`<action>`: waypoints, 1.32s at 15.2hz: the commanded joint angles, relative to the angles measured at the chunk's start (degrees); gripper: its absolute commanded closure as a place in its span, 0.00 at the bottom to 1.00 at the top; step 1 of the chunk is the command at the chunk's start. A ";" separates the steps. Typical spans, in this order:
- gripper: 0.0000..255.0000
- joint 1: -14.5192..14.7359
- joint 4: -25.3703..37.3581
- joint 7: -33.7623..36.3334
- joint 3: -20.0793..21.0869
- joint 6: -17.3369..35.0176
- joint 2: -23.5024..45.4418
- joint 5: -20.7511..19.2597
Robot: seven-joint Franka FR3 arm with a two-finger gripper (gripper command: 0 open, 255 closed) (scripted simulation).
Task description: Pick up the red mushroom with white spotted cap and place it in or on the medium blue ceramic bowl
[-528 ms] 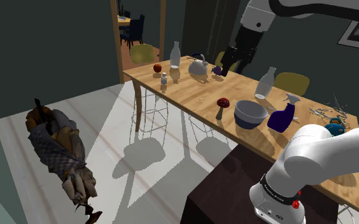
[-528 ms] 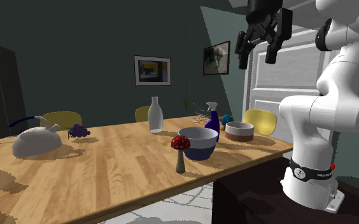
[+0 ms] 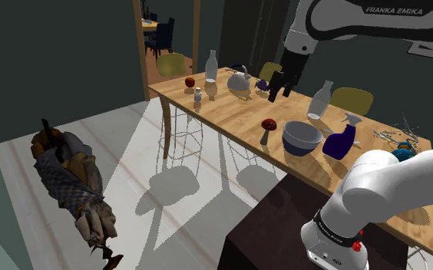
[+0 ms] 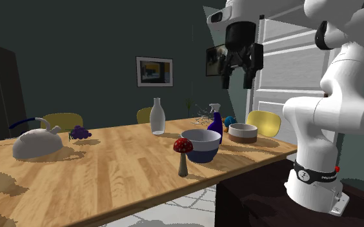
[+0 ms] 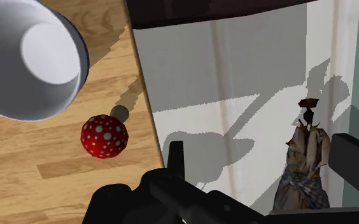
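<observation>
**Shoulder view.** The pincer (image 3: 279, 89) has dropped from its higher station of half a second ago and now hangs over the table (image 3: 223, 107), fingers pointing down and empty. The red, white-spotted mushroom (image 3: 268, 125) stands upright below the pincer, well apart from it. It has not moved. The bowl (image 3: 302, 137), blue-grey outside and pale inside, sits just beside the mushroom, on the side nearer the stand.

**Second exterior view.** The pincer (image 4: 237, 78) is lower than before and has swung toward the table (image 4: 110, 174). Its two fingers stand wide apart with nothing between them. The mushroom (image 4: 183, 146) remains far beneath the pincer, and the bowl (image 4: 200, 144) sits close behind it.

**Wrist view.** The fingers of the pincer (image 5: 265, 150) are spread wide. The gap between them opens over the floor past the table's edge. The mushroom (image 5: 104, 135) lies outside the gap, beyond one finger, close to the table edge. The bowl (image 5: 13, 95) lies farther off on that same side.

**Reading.** The approach has begun but the grasp has not. The pincer probably needs to shift sideways over the cap, then descend further before closing.
</observation>
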 commanded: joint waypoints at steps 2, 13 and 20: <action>0.00 -0.13 -0.92 -5.21 -3.05 2.37 3.26 -1.94; 0.00 -0.49 1.42 -24.16 -13.78 12.27 21.43 -6.66; 0.00 -1.00 6.25 -34.98 -18.13 17.61 34.72 -6.10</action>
